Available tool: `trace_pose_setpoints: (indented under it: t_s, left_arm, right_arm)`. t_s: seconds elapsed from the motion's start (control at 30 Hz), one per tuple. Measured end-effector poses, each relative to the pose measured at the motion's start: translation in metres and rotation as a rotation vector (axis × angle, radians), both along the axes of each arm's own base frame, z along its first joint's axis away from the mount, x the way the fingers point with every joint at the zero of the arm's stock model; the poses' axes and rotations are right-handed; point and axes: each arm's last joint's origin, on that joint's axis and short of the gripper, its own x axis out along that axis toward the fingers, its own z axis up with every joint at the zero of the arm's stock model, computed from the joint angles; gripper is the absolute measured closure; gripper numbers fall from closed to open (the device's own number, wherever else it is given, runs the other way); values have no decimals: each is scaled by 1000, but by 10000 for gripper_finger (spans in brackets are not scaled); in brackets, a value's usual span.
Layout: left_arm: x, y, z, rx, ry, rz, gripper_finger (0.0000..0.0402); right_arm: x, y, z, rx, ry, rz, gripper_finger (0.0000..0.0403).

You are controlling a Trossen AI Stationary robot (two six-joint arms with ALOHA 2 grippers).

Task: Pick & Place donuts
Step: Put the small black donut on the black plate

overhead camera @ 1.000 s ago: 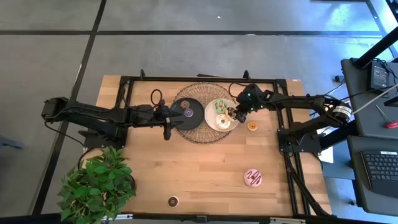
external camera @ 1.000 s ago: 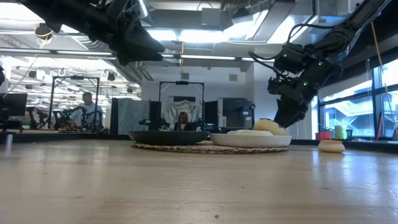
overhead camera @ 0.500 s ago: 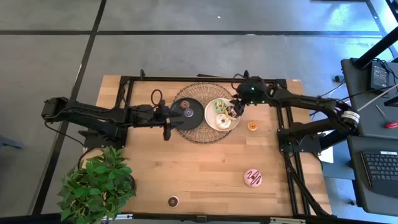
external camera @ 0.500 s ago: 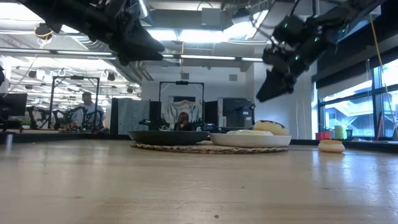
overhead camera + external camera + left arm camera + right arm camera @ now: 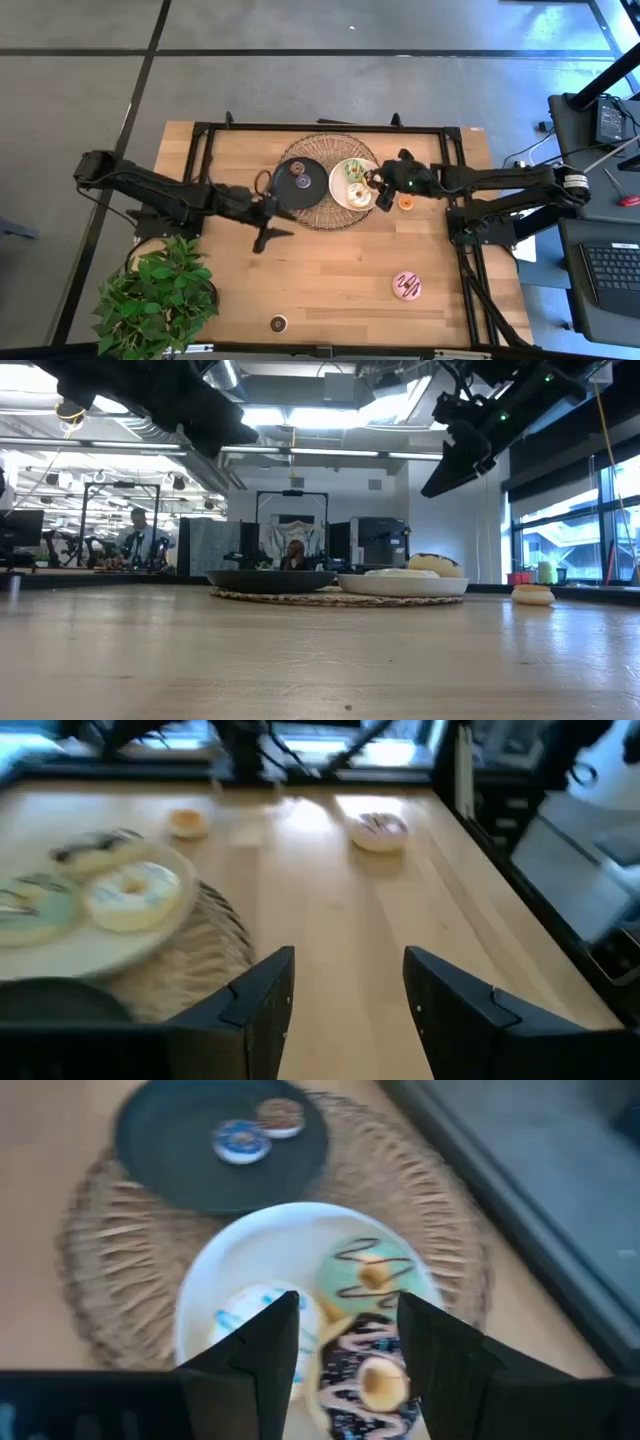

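Two grippers hang over the table, both with jaws apart and empty. The left gripper (image 5: 268, 232) is just beside the woven mat (image 5: 322, 215). On the white plate (image 5: 340, 194) lie three donuts (image 5: 362, 1276), directly beneath the right gripper (image 5: 381, 186); a pink donut (image 5: 406, 286) lies well apart

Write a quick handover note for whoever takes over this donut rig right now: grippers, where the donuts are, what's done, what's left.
Left gripper: open, empty, above the table by the woven mat.
Right gripper: open, empty, over the white plate.
Done: green donut, cream donut and chocolate donut on the white plate; two minis on the black plate.
Left: pink donut, orange mini, brown mini on the table.
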Motion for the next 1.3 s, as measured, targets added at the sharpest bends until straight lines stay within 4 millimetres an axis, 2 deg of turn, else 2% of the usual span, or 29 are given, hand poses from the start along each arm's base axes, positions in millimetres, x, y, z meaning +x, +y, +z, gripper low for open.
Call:
trace_pose_setpoints:
  t_s: [0.23, 0.43, 0.7, 0.83, 1.1, 1.3]
  left_arm:
    - [28, -38, -24, 85, 207, -146, 215]
    - [34, -83, -35, 87, 451, -291, 216]
    - [37, -139, -38, 118, 474, -391, 215]
    - [41, -154, -41, 118, 482, -350, 217]
    - [46, -181, -63, 76, 566, -356, 219]
    - [45, -197, -76, 60, 595, -364, 219]
  right_arm:
    - [3, 7, -4, -9, -2, -46, 231]
    - [8, 7, -12, 4, 33, -60, 231]
    - [15, 6, -25, 25, 74, -79, 231]
    - [20, 6, -32, 24, 94, -79, 231]
    - [26, 5, -45, 27, 135, -79, 231]
    - [29, 5, -44, 24, 107, -77, 231]
